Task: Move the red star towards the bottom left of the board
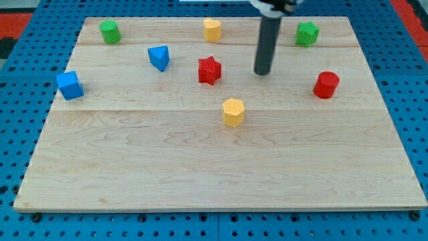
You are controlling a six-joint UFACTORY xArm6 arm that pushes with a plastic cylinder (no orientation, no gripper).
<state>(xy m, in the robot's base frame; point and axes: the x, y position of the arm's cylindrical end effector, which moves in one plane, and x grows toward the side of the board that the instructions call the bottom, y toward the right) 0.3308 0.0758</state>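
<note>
Red star [209, 70] sits upper-mid on the board [200, 174], prob light, hard & slidey, best pushed on its upper-right side; tip [262, 72] just to its right, apart, w/ no fingers, only a rod

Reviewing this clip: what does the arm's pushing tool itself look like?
A straight, dark grey to black cylindrical rod, plain and unmarked, ending in my tip. At the view's top it joins a darker fitting with a white part, mostly cut off. No cables show.
</note>
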